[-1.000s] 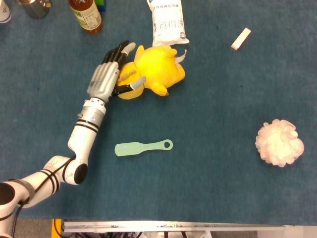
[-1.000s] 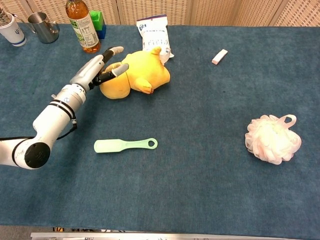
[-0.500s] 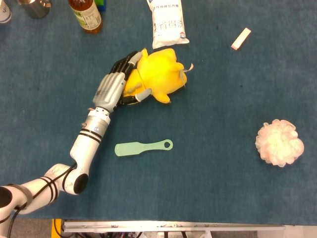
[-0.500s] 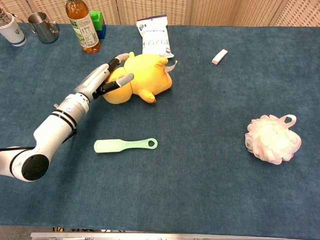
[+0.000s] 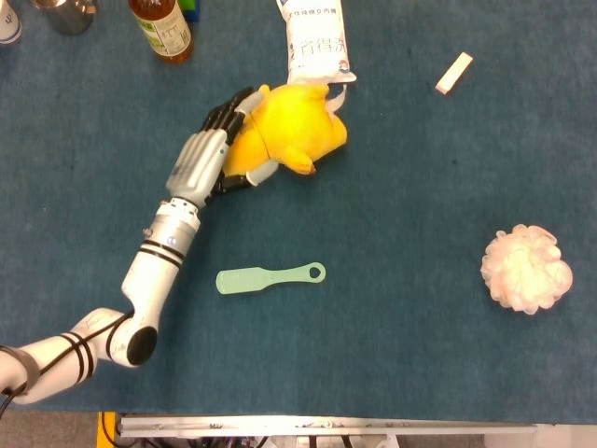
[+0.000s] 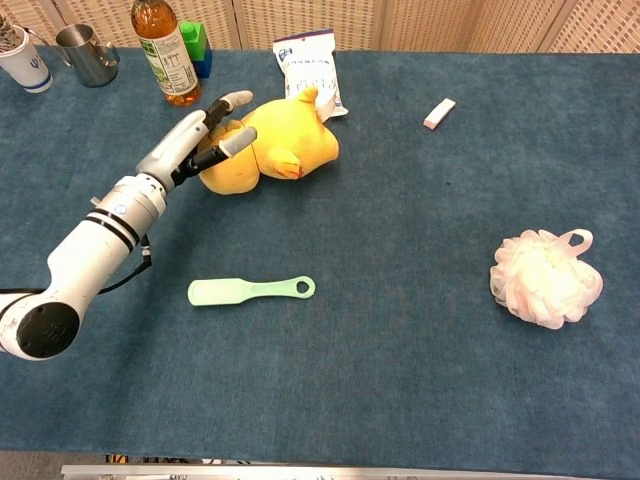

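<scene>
A yellow plush toy (image 5: 294, 131) (image 6: 285, 135) lies on the blue table cloth, just below a white snack bag (image 5: 317, 42) (image 6: 308, 68). My left hand (image 5: 210, 154) (image 6: 195, 140) reaches in from the lower left and holds the toy's head end, with the fingers (image 5: 227, 110) over its far side and the thumb (image 5: 263, 171) on its near side. A pale green brush (image 5: 269, 278) (image 6: 250, 290) lies flat to the right of the forearm, apart from the hand. My right hand shows in neither view.
A pink mesh bath puff (image 5: 526, 267) (image 6: 545, 277) sits at the right. A small white block (image 5: 453, 73) (image 6: 438, 113) lies at the back right. An amber drink bottle (image 6: 166, 50), a green block (image 6: 194, 40), a metal cup (image 6: 88, 55) and a white cup (image 6: 22, 58) stand at the back left.
The left hand swung the plush toy right and toward me, then back up toward the snack bag. The toy turned with it. Nothing else moved.
</scene>
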Robot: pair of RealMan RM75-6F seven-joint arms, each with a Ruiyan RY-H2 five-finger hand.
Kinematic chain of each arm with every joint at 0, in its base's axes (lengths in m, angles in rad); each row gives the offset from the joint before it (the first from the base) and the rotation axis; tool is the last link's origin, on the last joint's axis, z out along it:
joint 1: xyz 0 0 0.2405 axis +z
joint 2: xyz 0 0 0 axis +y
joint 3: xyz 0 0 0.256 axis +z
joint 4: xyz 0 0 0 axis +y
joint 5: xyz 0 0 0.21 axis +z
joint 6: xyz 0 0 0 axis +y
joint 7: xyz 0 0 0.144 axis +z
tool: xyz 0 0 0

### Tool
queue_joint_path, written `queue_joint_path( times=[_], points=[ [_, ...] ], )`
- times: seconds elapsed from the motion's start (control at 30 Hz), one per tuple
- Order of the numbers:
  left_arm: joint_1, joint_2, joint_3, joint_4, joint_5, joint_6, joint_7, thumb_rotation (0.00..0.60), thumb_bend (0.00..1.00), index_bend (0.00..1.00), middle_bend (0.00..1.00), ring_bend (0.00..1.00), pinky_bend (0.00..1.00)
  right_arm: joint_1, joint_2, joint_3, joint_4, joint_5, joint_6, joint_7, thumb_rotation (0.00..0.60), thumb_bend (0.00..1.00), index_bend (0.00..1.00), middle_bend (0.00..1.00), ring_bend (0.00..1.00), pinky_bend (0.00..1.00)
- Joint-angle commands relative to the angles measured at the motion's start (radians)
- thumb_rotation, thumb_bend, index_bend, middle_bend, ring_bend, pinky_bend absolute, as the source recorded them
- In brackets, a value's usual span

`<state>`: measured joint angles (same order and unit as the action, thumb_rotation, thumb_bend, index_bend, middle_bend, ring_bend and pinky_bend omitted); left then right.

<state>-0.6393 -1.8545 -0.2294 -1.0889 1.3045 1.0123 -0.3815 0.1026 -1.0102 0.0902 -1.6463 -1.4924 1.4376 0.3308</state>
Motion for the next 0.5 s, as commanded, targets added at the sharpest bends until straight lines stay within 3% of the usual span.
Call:
queue_joint_path(
  times=[0.03,0.3,0.5],
  points=[
    [-0.019,-0.014,-0.025,0.035,-0.03,-0.028,0.012,0.104,0.03,0.0,0.0,0.0,0.0,-0.002,0.0,0.0,0.002,0.004,0.0,0.002,0.592,0.11,0.13,0.32,0.2,0.22],
    [-0.06,-0.067,-0.062,0.173,-0.081,-0.08,0.03,0.107,0.03,0.0,0.0,0.0,0.0,-0.01,0.001,-0.003,0.01,0.011,0.004,0.008,0.591,0.11,0.13,0.32,0.21,0.22],
    [-0.058,-0.086,-0.052,0.196,-0.079,-0.087,0.016,0.105,0.03,0.0,0.0,0.0,0.0,-0.006,-0.001,-0.003,0.007,0.009,0.0,0.004,0.591,0.11,0.13,0.32,0.21,0.22]
  ],
)
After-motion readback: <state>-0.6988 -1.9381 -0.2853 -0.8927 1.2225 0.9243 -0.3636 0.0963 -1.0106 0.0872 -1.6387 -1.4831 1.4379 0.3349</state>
